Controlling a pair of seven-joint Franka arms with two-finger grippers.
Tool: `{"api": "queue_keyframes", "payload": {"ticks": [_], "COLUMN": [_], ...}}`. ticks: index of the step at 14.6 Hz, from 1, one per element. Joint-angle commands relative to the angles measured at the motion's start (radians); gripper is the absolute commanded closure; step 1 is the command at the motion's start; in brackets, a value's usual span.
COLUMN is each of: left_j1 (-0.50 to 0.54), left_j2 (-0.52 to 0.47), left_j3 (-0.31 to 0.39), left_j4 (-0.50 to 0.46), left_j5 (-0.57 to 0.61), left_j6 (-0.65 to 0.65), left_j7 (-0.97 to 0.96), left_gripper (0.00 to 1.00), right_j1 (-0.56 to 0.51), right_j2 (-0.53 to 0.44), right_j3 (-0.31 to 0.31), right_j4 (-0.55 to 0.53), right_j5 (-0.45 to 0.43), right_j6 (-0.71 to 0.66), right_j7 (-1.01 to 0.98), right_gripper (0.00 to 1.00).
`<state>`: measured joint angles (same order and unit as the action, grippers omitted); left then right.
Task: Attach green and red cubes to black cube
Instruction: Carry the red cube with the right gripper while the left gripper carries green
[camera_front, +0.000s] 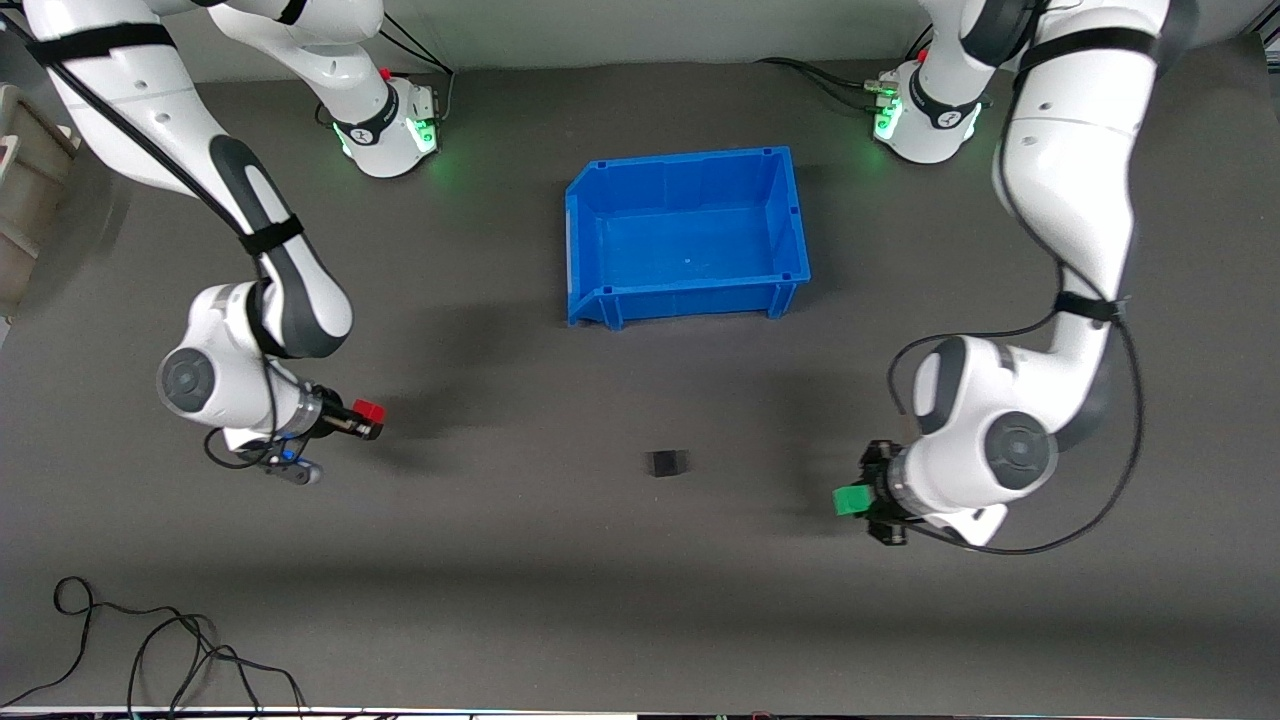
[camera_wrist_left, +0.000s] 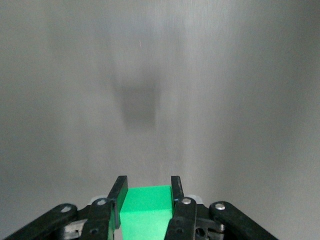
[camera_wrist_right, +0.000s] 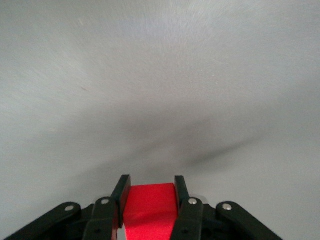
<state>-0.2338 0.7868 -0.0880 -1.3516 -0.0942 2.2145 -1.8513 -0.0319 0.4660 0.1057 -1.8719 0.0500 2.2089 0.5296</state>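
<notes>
Left gripper pinches the green cube; right gripper pinches the red cube — black cube sits small, matte, barely distinct from the table.

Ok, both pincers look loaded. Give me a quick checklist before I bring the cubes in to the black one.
1. Left pincer shut on the green cube: ok.
2. Right pincer shut on the red cube: ok.
3. Black cube alone on the mat between the two pincers: ok.
4. Blue bin farther from the front camera than the black cube, away from both paths: ok.
5. Cubes squarely aligned with the black cube's faces: cannot tell.
</notes>
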Motion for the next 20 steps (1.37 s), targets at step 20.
{"api": "queue_keyframes", "payload": {"ticks": [20], "left_j1": [-0.309], "left_j2": [0.229], "left_j3": [0.024], "left_j4": [0.198], "left_j5": [0.056], "left_j6": [0.071], "left_j7": [-0.477], "left_gripper": [1.00], "right_j1": [0.391], "right_j2": [0.335], "right_j3": [-0.015], "right_j4": [0.577], "right_j5": [0.103], "right_j6": [-0.058], "right_j7": [1.096], "right_gripper": [1.00]}}
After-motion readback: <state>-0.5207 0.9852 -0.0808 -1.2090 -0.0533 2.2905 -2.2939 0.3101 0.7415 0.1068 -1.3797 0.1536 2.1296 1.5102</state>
